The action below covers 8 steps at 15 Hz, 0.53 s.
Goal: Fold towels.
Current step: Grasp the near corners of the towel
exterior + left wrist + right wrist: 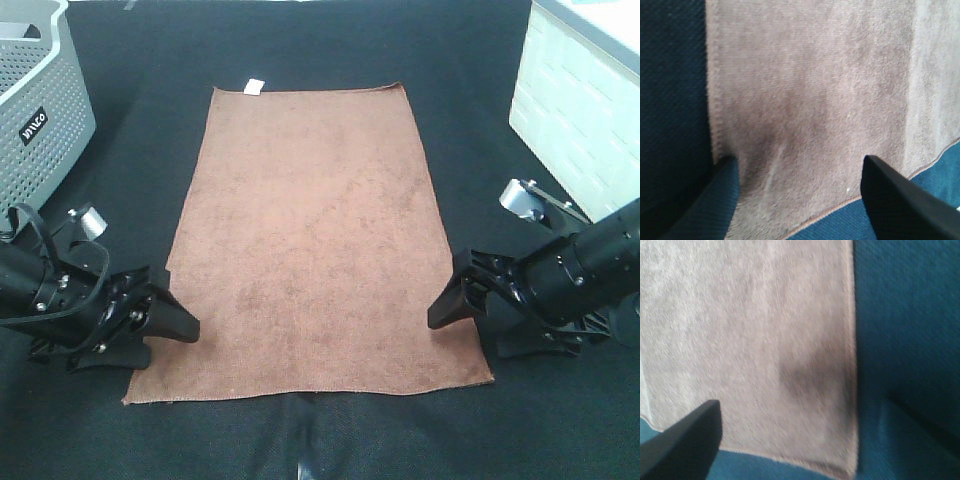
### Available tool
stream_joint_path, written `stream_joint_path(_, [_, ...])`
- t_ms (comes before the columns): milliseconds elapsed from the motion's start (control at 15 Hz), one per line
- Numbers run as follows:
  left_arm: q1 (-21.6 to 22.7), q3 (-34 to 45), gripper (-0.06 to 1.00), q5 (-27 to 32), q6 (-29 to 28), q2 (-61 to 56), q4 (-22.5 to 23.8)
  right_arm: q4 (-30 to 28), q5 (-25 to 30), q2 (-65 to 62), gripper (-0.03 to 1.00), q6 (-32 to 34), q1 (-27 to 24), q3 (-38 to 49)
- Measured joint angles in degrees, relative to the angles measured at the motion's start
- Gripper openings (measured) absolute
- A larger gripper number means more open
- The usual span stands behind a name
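Low in the frame, my left gripper (188, 325) and right gripper (442, 312) sit at the flat towel's (310, 240) side edges, fingers spread.

towel (310, 240): reddish-brown terry cloth, matt, short fuzzy nap, stitched hem. worktop (470, 60): black woven cloth cover, matt, fine-grained. basket (50, 90) at far left corner: grey perforated plastic, smooth, slight sheen.

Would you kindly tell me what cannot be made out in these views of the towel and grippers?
1. Tag on the towel: any print too small, exterior high view.
2. Grey basket: contents hidden by its wall and the frame edge, same view.
3. Right gripper: far finger blurred against the dark table cover, right wrist view.
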Motion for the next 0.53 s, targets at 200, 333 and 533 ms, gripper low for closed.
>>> stream_joint_path(200, [-2.0,-3.4,0.62,2.4,-0.2,3.4,-0.5,0.5,4.3,4.6,0.7,-0.1,0.0,-5.0])
stream_joint_path(333, [-2.2,-4.8,0.42,2.7,-0.4,4.7,0.3,-0.1,6.2,6.8,0.58,-0.1,0.0,-7.1])
stream_joint_path(533, [-2.5,-4.9,0.01,1.9,-0.5,5.3,2.0,-1.7,6.1,7.8,0.08,-0.1,0.0,-7.3])
